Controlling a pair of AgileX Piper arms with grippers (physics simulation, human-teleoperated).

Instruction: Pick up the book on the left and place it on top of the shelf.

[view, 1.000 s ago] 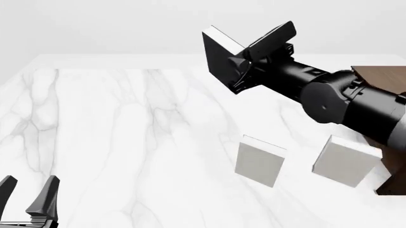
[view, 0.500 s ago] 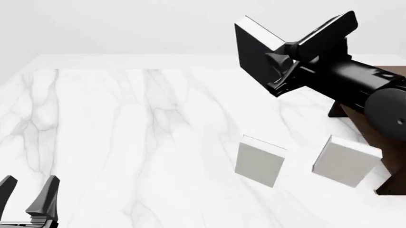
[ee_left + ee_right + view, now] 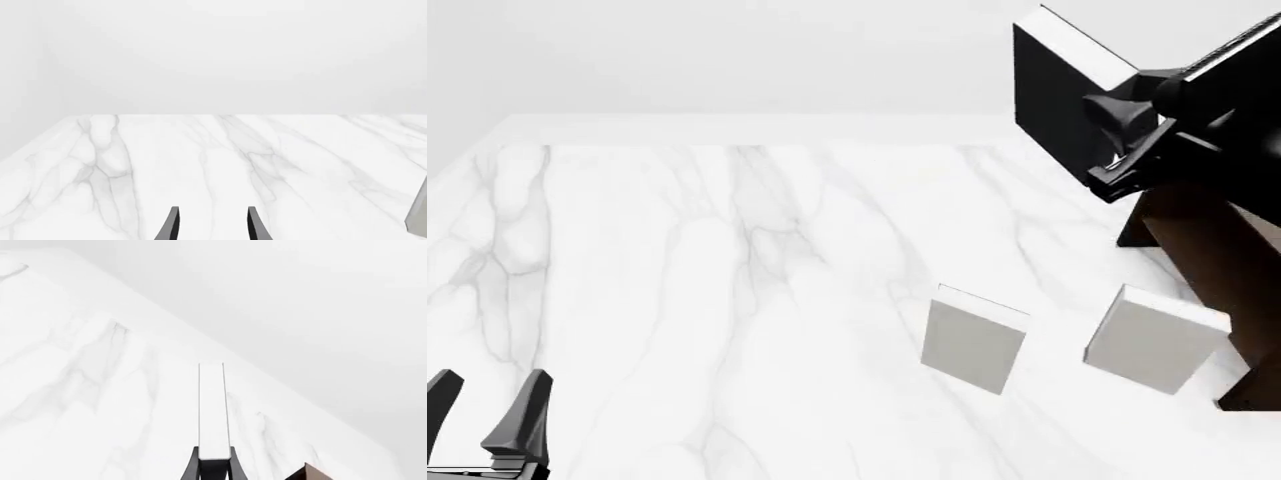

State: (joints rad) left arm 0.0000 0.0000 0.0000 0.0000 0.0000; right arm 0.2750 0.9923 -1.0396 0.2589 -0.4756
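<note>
My right gripper (image 3: pixel 1128 125) is shut on the black book (image 3: pixel 1054 95) with the white page edge and holds it high in the air at the upper right of the front view, above and just left of the dark brown shelf (image 3: pixel 1214 240). In the right wrist view the book's white page edge (image 3: pixel 213 410) stands between the fingers, and a corner of the shelf (image 3: pixel 308 473) shows. My left gripper (image 3: pixel 487 410) is open and empty at the near left corner; its fingertips (image 3: pixel 172 225) show in the left wrist view.
Two white-grey books lie on the white marble table (image 3: pixel 694 280): one in the middle right (image 3: pixel 972 340), one further right (image 3: pixel 1154 338) against the shelf's foot. The edge of one book (image 3: pixel 419 215) shows in the left wrist view.
My right gripper has carried the black book up and to the right, from above the table's middle back to beside the shelf. The left arm has not moved.
</note>
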